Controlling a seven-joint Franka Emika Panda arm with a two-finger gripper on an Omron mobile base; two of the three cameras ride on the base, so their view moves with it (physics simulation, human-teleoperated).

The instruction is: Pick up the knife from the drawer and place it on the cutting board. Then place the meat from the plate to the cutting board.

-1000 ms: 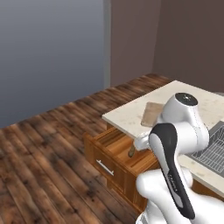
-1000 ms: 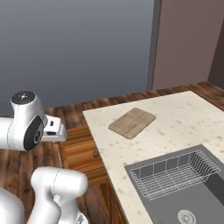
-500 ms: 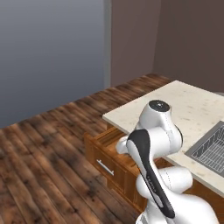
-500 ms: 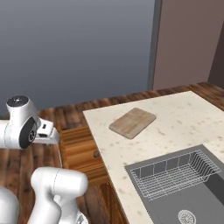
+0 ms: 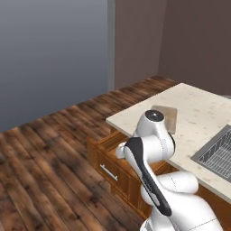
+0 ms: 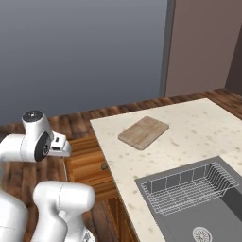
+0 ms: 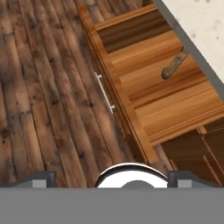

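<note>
The drawer (image 7: pixel 175 105) of orange-brown wood stands pulled open below the counter, with its silver bar handle (image 7: pixel 105 92) facing the floor side. It also shows in the base views (image 5: pixel 108 155) (image 6: pixel 85 163). The knife's dark brown handle (image 7: pixel 174 66) pokes out from under the counter edge inside the drawer, and its blade is hidden; the handle end shows as a dark spot (image 6: pixel 104 166). My gripper (image 7: pixel 113 177) hangs open above the drawer front, holding nothing. The cutting board (image 6: pixel 143 132) lies bare on the counter, partly behind my arm (image 5: pixel 166 115). Meat and plate are out of view.
A speckled cream counter (image 6: pixel 189 137) overhangs the back of the drawer. A steel sink (image 6: pixel 189 194) with a wire rack is set into it at the right. Dark wood-plank floor (image 7: pixel 43 87) spreads in front of the drawer.
My arm has swung away from the counter, left and down, bringing the hand over the open drawer. The jaws stayed open. Board and drawer have not moved.
</note>
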